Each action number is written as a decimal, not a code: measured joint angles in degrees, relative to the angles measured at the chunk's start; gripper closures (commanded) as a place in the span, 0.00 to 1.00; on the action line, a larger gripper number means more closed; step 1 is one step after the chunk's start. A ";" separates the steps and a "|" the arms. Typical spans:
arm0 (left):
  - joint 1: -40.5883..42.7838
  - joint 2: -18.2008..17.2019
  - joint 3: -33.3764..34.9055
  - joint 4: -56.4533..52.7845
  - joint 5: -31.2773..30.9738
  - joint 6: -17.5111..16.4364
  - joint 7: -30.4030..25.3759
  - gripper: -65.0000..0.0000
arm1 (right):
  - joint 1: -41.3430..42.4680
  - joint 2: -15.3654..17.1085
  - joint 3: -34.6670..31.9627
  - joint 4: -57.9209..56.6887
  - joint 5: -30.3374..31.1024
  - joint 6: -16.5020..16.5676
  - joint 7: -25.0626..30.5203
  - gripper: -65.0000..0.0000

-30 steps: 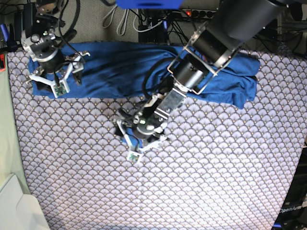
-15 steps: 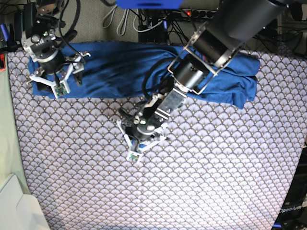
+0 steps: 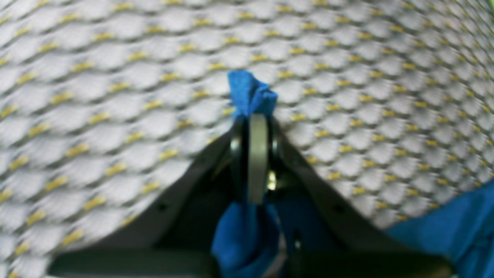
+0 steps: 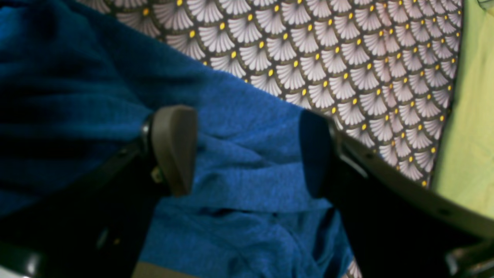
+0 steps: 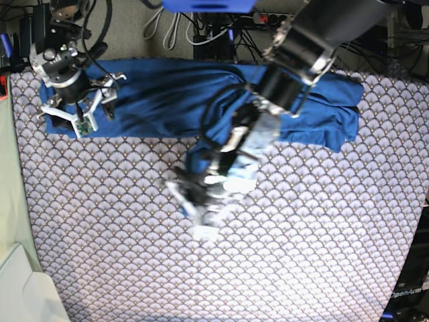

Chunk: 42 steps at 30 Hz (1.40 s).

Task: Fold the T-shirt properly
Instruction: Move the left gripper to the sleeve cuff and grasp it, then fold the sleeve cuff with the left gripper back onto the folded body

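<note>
Left gripper [image 3: 252, 116] pinches a crumpled tuft of the soft blue knit T-shirt [image 5: 167, 94] over the scallop-patterned cover [image 5: 322, 241]; right gripper [image 4: 247, 150] spread above fuzzy folds.

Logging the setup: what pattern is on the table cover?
White scallop fans with yellow dots on the fabric table cover; clearest in the right wrist view.

T-shirt [image 5: 167, 94]: plain medium-blue knit, lying bunched in a long wrinkled band across the far edge of the bench, one end lumped at the base view's right. A narrow strip of it hangs off the band's near edge toward mid-bench, its tip pinched in the shut left claw [image 3: 252, 116], a small tuft poking past the tips.
</note>
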 measured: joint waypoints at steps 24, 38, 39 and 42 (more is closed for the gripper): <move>32.17 -17.77 -26.82 42.18 -0.17 -0.63 12.28 1.00 | -0.04 0.00 -0.15 -0.13 0.39 0.00 -0.13 0.36; 41.00 -22.67 -39.50 43.65 0.61 -13.68 12.26 1.00 | -0.02 -0.11 -0.17 -0.13 0.37 0.02 -0.09 0.36; 41.05 -22.67 -40.06 43.58 0.44 -13.86 12.31 1.00 | -0.02 -0.11 -0.17 -0.13 0.37 0.02 -0.07 0.36; 41.05 -22.75 -40.98 43.54 0.22 -14.88 12.46 1.00 | -0.02 -0.13 -0.17 -0.13 0.39 0.02 -0.04 0.36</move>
